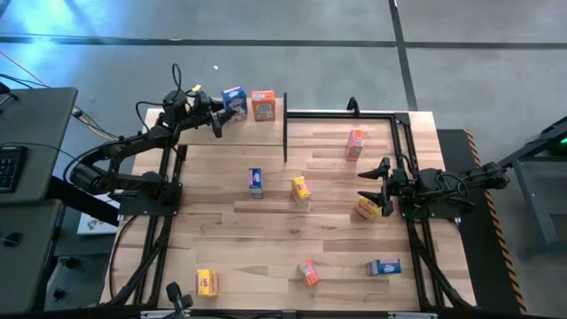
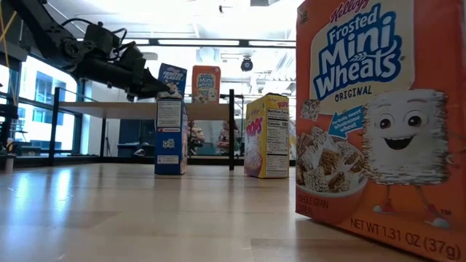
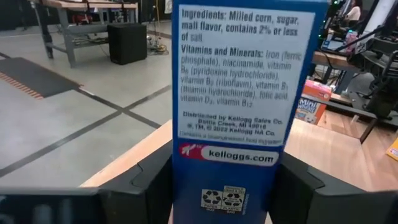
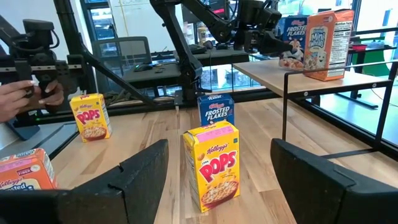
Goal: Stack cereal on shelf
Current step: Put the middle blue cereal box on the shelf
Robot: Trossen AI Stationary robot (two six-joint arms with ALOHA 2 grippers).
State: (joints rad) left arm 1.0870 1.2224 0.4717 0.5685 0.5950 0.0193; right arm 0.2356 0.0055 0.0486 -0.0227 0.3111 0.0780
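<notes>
- The step in hand looks like the placing of a blue cereal box (image 1: 235, 100) on the shelf (image 1: 266, 131), which stands along the far edge of the surface (image 1: 266, 239), toward its far left corner.
- The left hand (image 1: 218, 116) is up over the shelf's far edge with that blue box between its fingers (image 3: 140, 180); the wrist view shows the fingers flanking the box's side panel, but whether they clamp it or have begun to let go I cannot tell.
- An orange cereal box (image 1: 263, 105) already stands upright on the shelf just beside the blue one, toward the shelf's right end.
- The right hand (image 1: 379, 184) waits near the right edge of the surface, fingers spread apart and holding nothing, aimed at a yellow cereal box (image 4: 212, 163) just ahead of it.
- Seven more boxes sit on the surface: some near the middle, one near the far right corner, three along the near edge.
- Next, I judge, the left hand must make sure the blue box stands flat, part its fingers fully and back straight off without nudging the neighbouring orange box.
- After that, the yellow box by the right hand is the likely next pick.
</notes>
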